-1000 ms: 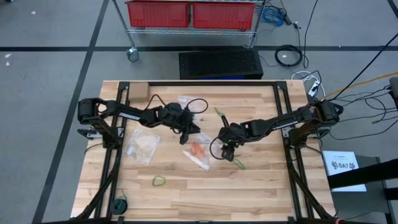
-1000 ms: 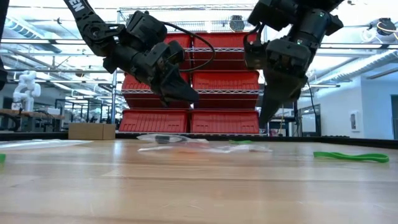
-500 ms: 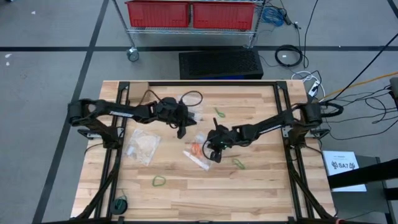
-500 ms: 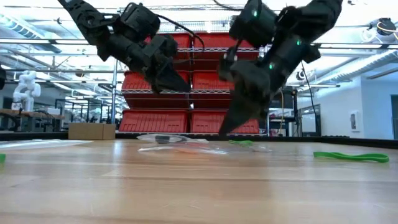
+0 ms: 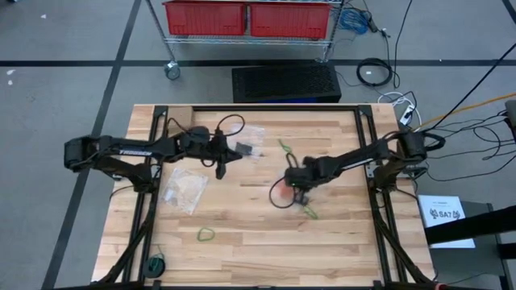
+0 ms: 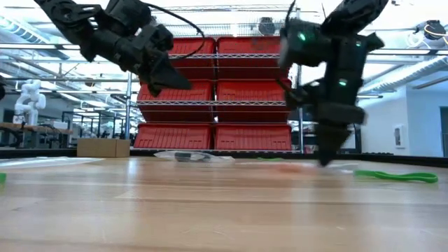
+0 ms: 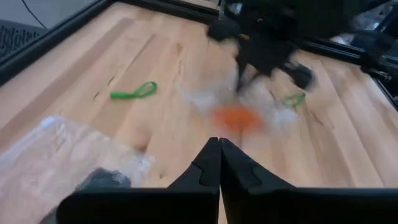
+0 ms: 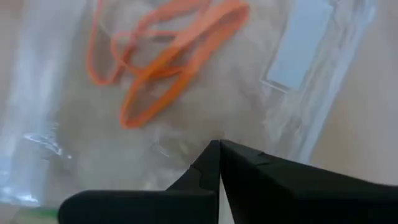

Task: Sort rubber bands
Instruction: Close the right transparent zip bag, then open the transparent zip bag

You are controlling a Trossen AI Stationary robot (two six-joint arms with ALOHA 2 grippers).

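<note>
A clear zip bag (image 5: 278,193) holding orange rubber bands (image 8: 168,68) lies mid-table under my right gripper (image 5: 297,192), which points steeply down and is shut on it. My left gripper (image 5: 220,167) hangs shut and empty above the table's left half, its tips (image 7: 219,144) together. Beneath it lies a second clear bag (image 5: 246,147) with black bands (image 7: 102,180). Loose green bands lie flat at the far middle (image 5: 284,146), beside my right gripper (image 5: 310,212), and near the front (image 5: 206,234). My right gripper pinches the bag's clear plastic (image 8: 186,155) between its two fingertips, just beside the orange bands and away from the zip strip (image 8: 298,43). The fingers come from above. One layer or both, I cannot tell. The bag lies on the table (image 6: 301,165).
A third clear bag (image 5: 185,189) with pale contents lies at the left. A dark coil (image 5: 155,263) sits at the near left corner and a cardboard piece (image 5: 177,119) at the far left. Black frame rails (image 5: 367,145) edge the table.
Both grippers have shut. My left gripper has drawn back toward the table's left edge and risen. My right gripper has tipped to point down, sunk onto the bag of orange bands and moved toward the right edge; the bag has slid along the table with it.
</note>
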